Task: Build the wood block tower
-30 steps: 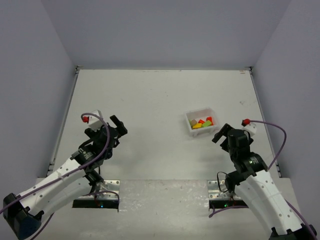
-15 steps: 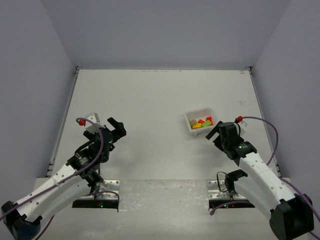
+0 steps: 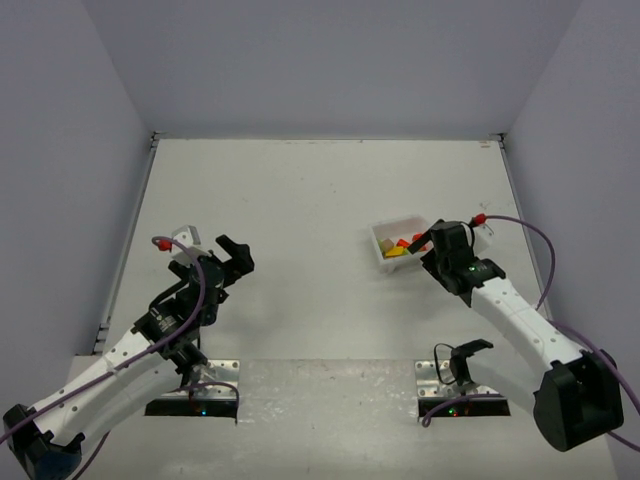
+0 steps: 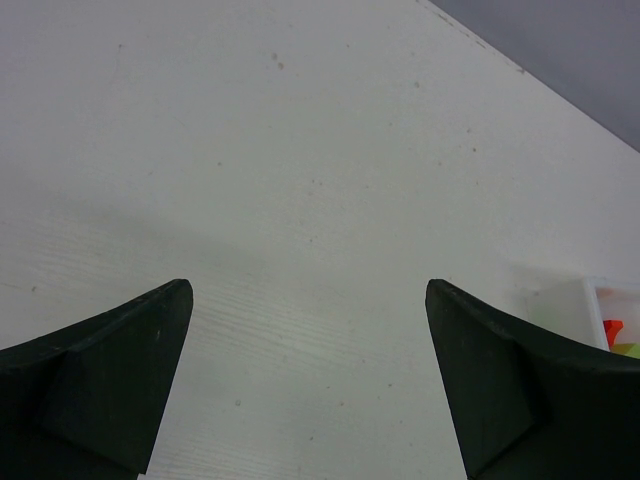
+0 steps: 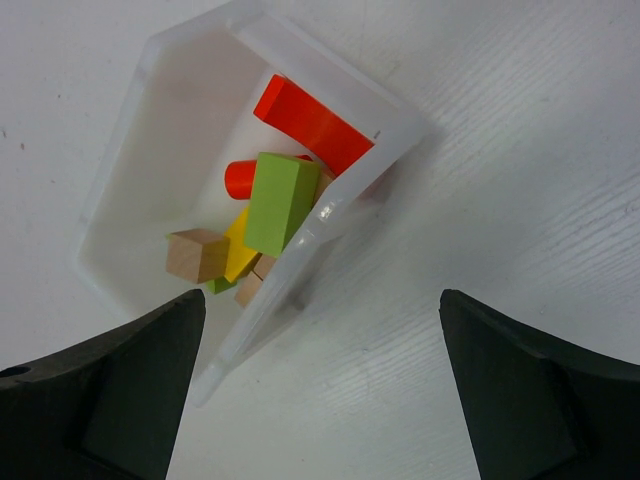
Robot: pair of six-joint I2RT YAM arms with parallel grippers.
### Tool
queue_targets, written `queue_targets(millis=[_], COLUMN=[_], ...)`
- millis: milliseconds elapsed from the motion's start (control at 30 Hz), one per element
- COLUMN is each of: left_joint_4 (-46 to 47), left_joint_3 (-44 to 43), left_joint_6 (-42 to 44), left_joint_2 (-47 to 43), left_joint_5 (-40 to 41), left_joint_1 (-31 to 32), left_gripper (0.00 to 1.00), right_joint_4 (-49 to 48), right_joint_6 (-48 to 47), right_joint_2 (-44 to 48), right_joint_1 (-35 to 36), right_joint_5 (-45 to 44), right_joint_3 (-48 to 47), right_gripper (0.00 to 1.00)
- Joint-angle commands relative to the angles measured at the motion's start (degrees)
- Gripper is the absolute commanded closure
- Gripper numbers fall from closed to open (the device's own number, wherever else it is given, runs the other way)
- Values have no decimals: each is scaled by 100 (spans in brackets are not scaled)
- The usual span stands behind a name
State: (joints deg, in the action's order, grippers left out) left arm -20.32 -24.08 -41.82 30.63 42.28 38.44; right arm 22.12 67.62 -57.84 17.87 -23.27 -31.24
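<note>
Displaced since the earlier view, the left gripper (image 3: 229,267) has barely shifted, while the right gripper (image 3: 427,246) has advanced to the tray (image 3: 379,242). The left gripper hangs over bare table (image 3: 300,190), jaws released and empty. Right of centre, the white tray holds the wood blocks (image 5: 279,202), red, green, yellow and plain. The right gripper hangs over its near edge, jaws spread, grasping nothing.

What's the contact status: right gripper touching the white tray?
Cannot tell. Right wrist view: the right gripper's finger overlaps the white tray's edge; any gap is hidden.
</note>
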Motion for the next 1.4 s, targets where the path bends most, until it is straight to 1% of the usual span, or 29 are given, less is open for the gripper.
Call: queue_targets(millis=[0,133,167,333,400,467,533,600,667,700,733,767,800,867,933,967,1000,1133,1200,1267,1300,1367], left_joint_4=[239,217,198,95,59,29,10,-33,-102,-137,-160,-178,-201,-250,-278,-295,-315,-406,-455,-514,-552,-572], left_joint_3=[-1,18,25,30,19,9,26,24,10,-4,-27,-36,-48,-70,-87,-96,-109,-165,-184,-191,-185,-157], left_joint_6=[61,50,44,-36,-58,-63,-80,-111,-140,-154,-171,-177,-177,-201,-203,-203,-215,-253,-247,-268,-301,-355], left_joint_2=[-57,-66,-66,-70,-81,-92,-93,-93,-93,-86,-84,-78,-75,-75,-59,-50,-25,45,71,58,38,-85], left_joint_5=[-1,-7,6,69,93,96,113,146,195,214,231,254,281,338,399,426,453,530,586,648,667,687], left_joint_1=[-12,-12,-12,-12,-12,-12,-12,-12,-12,-12,-12,-12,-12,-12,-12,-12,-12,-12,-12,-5,-11,-12], left_gripper=[0,0,0,0,0,0,0,0,0,0,0,0,0,0,0,0,0,0,0,0,0,0], right_joint_4=[-164,-212,-231,-348,-376,-426,-428,-428,-428,-428,-464,-480,-570,-1121,-1973,-2169,-2403,-3764,-4242,-4392,-4417,-4352], right_joint_6=[233,275,263,260,254,135,-19,-151,-307,-407,-637,-732,-1037,-2270,-3418,-4212,-4645,-7527,-8718,-10022,-10542,-11082], right_joint_2=[-138,-708,-868,-1456,-1554,-1665,-1771,-1889,-1946,-1957,-1948,-1942,-1924,-1835,-1771,-1766,-1766,-1796,-1867,-2036,-2105,-2380], right_joint_1=[15,6,6,6,6,6,6,6,6,6,12,15,15,23,56,81,97,350,569,935,1116,1328], right_joint_5=[-361,-450,-488,-633,-796,-938,-1033,-1081,-1156,-1214,-1293,-1392,-1593,-1793,-1658,-1646,-1489,-878,-587,-406,-467,-411], right_joint_3=[-259,-446,-504,-607,-596,-619,-699,-747,-816,-861,-917,-978,-1093,-1260,-1441,-1514,-1624,-1792,-1729,-1787,-1852,-1988], right_gripper=[1,3,7,46,57,70,74,74,80,92,99,100,100,100,100,100,100,100,100,100,100,100])
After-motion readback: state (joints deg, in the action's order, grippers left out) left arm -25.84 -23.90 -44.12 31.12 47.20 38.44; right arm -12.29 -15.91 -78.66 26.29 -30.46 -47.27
